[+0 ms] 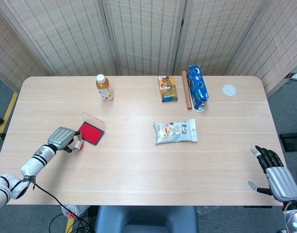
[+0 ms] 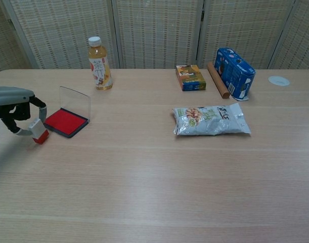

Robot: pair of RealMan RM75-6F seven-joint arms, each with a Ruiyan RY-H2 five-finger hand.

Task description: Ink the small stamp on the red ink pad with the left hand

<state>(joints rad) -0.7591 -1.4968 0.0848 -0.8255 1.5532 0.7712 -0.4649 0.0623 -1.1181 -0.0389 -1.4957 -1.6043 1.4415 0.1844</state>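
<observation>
head view: near the table's (image 1: 138, 160) left edge, the left hand (image 1: 62, 139) pinches the small stamp (image 1: 78, 144) just beside the red ink pad (image 1: 91, 132).

chest view: stamp low, seemingly inked; next, set it down on the table and let go.

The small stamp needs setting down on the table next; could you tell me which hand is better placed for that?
Left. The left hand already holds the small stamp right beside the open red ink pad. The right hand is empty at the table's far right edge.
</observation>
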